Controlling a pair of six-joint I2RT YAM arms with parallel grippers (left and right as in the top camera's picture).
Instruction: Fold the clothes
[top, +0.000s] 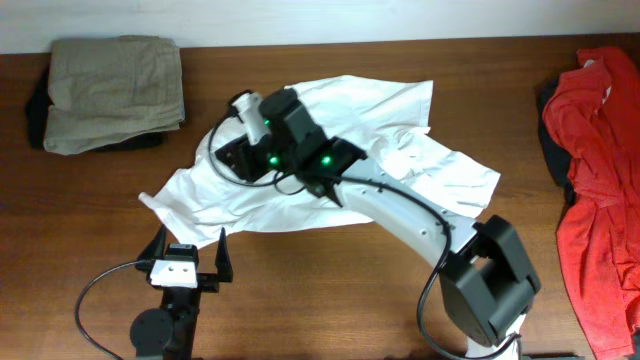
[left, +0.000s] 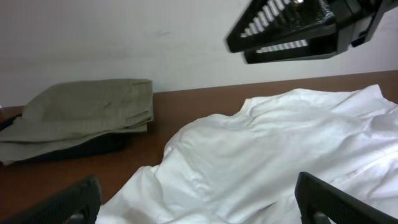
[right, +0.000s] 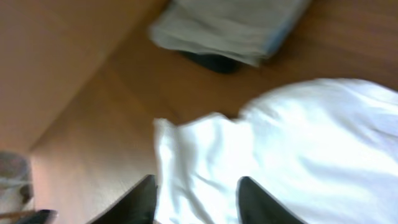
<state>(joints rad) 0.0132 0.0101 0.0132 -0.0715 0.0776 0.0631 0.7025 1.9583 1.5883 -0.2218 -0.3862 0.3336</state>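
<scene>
Over the wooden table (top: 330, 290), seen from above, a white shirt (top: 400, 150) lies rumpled and spread across the middle. Folded khaki trousers (top: 115, 90) sit on a dark cloth at the far left corner, and a red garment (top: 600, 170) is heaped along the right edge. The left claw (top: 191, 240) waits by the near edge, just short of the shirt's hem, its fingers wide apart and holding nothing. The right arm reaches from the near right corner across the shirt, with the right claw (top: 235, 158) over the shirt's left part.

Low at the near edge, the left wrist camera looks along the table (left: 186, 106) to a plain pale wall (left: 124, 43). Its fingers (left: 68, 202) frame the view at both bottom corners, spread wide. The shirt (left: 280, 149) fills the right half, and the trousers (left: 87, 115) rest by the wall on the left. The right claw (left: 280, 34) hangs above the shirt, clear of the cloth.

Above the shirt's edge, the right wrist view is blurred. The right claw (right: 199, 199) shows two dark fingers with a modest gap and nothing pinched between them. White cloth (right: 298, 143) lies below them, with bare wood (right: 93, 112) to the left and the folded pile (right: 230, 25) beyond.
</scene>
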